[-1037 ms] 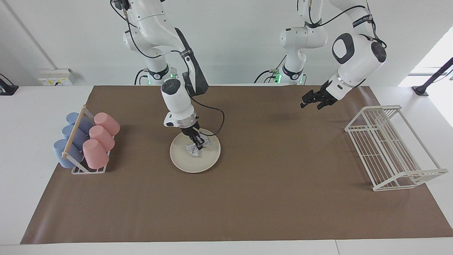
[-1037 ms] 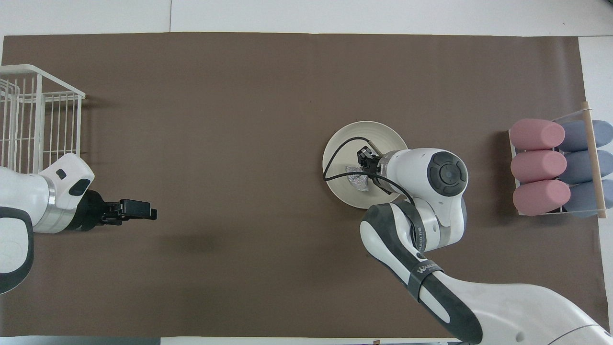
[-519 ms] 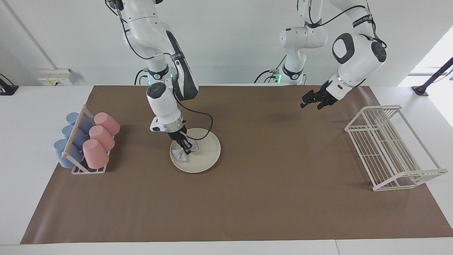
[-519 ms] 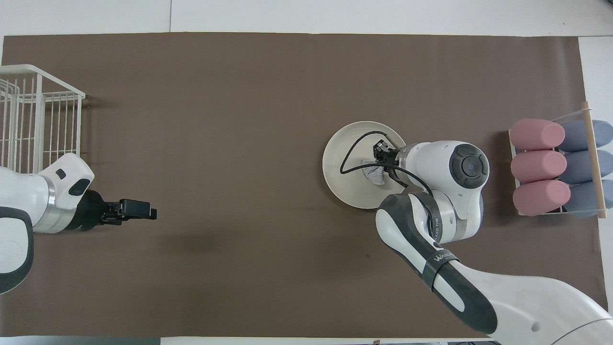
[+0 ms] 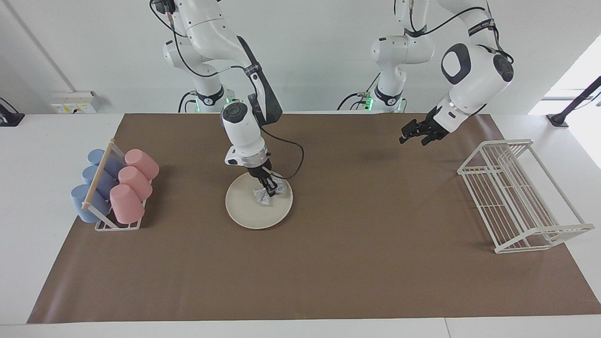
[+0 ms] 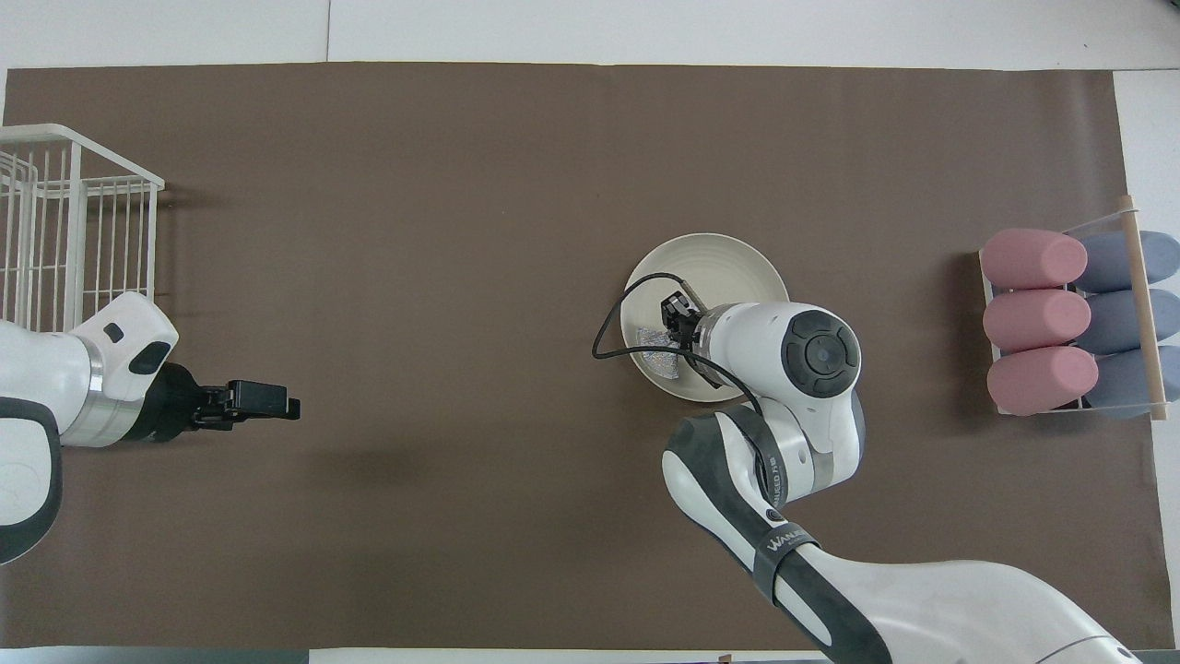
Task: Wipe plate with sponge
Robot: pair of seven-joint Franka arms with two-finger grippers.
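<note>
Facing view: the right gripper [image 5: 271, 190] presses the sponge [image 5: 263, 196] onto the plate [image 5: 249, 211].

The cream plate lies on the brown mat [image 5: 328, 263], toward the right arm's end of the table, and the crinkled silvery sponge sits on the part of the plate nearer the robots. The right gripper's fingers are clamped tight on the sponge (a black cable loops out from its wrist over the plate's rim). In the overhead view the sponge [image 6: 660, 349] shows just past the gripper [image 6: 678, 318], against the plate [image 6: 728, 263]. The left gripper [image 5: 412, 133] hangs in the air over bare mat with its fingers spread wide and nothing between them, waiting, near the white wire rack [image 5: 516, 197]. A holder of pink and blue cups [image 5: 115, 188] stands at the right arm's end of the table.
</note>
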